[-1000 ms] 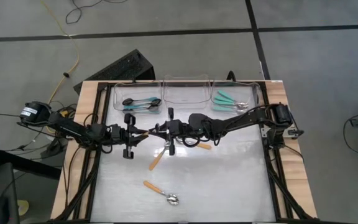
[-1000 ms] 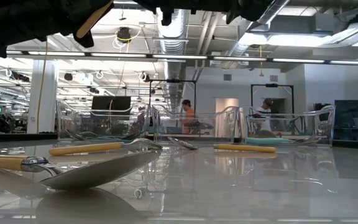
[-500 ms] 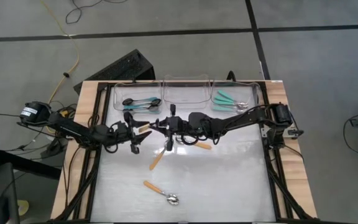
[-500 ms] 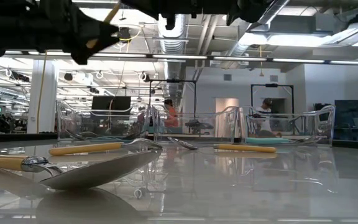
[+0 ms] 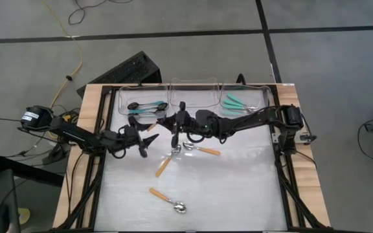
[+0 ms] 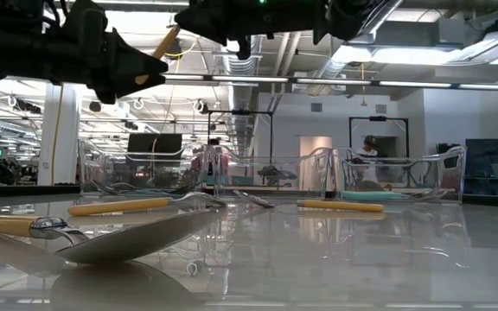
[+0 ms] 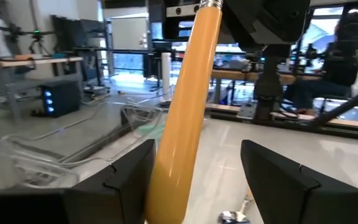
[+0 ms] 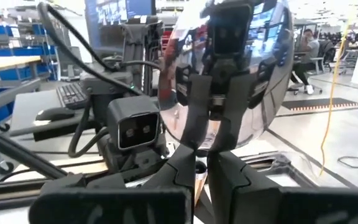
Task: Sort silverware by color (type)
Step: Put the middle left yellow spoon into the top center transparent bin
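An orange-handled spoon [image 5: 153, 127] with a silver bowl hangs in the air between my two grippers, in front of the bins. My right gripper [image 5: 173, 124] is shut on its bowl end. My left gripper [image 5: 143, 136] is open, and the handle [image 7: 182, 118] runs between its spread fingers, close to one of them. Three more orange-handled spoons lie flat on the table: one [image 5: 164, 164] mid-table, one [image 5: 204, 150] to its right, one [image 5: 168, 200] nearer the front edge. My right gripper pinches the spoon at the foot of its silver bowl [image 8: 182, 127] between its two fingers [image 8: 229, 171]. It reaches in level from the table's right. The spoon is lifted clear, bowl upright above the fingers, handle slanting toward my left gripper. Whether my left gripper touches the handle, I cannot tell.
Three clear bins stand along the far edge: the left one [image 5: 123, 103] holds blue-handled spoons, the middle one [image 5: 194, 87] shows nothing inside, the right one [image 5: 264, 97] holds teal-handled spoons. Wooden rails frame the table's left and right sides.
My left gripper has opened and let go of the orange handle, and it has tipped down to point level. My right gripper has carried the spoon toward the far edge, closer to the bins. The spoons on the table have stayed put.
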You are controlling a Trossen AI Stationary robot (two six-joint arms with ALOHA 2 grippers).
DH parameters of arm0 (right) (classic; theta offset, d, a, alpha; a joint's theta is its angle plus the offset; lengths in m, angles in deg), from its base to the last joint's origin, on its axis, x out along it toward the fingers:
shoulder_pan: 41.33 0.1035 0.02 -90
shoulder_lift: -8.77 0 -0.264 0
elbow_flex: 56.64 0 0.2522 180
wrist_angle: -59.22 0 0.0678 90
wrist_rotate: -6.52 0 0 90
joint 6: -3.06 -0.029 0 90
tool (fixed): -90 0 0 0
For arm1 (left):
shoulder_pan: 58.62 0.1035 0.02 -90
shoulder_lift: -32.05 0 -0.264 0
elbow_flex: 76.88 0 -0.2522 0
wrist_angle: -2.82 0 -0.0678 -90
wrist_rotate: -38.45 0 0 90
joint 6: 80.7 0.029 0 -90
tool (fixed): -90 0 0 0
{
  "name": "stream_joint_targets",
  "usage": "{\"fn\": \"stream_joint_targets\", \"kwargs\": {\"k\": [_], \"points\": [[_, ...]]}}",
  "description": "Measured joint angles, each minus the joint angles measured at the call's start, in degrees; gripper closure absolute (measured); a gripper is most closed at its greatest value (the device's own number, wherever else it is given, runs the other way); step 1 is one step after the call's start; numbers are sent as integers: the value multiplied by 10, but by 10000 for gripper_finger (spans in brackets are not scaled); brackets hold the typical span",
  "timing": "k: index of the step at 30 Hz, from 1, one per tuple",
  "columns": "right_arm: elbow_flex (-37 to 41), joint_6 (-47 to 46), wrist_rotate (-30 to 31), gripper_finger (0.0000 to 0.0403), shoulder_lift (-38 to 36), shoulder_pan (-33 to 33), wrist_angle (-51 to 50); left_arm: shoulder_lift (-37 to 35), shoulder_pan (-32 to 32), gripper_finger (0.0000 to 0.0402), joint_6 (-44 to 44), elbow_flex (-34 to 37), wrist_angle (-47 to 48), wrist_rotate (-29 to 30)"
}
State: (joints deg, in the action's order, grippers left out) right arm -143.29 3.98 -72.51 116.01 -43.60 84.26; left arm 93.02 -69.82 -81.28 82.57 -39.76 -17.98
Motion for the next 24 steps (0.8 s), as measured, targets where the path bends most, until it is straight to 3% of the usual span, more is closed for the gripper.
{"fn": "stream_joint_targets", "kwargs": {"k": [5,12,19,24], "points": [[0,12,1,362,-12,-2,7,0,0,184,-12,0,-1,37],[-1,18,18,362,-43,-4,-32,0,-2,184,-20,0,17,38],[-3,43,188,362,-69,-10,-142,0,-1,184,-53,0,53,93],[-1,-31,214,362,-64,-52,-199,0,-1,184,-78,0,83,92]]}}
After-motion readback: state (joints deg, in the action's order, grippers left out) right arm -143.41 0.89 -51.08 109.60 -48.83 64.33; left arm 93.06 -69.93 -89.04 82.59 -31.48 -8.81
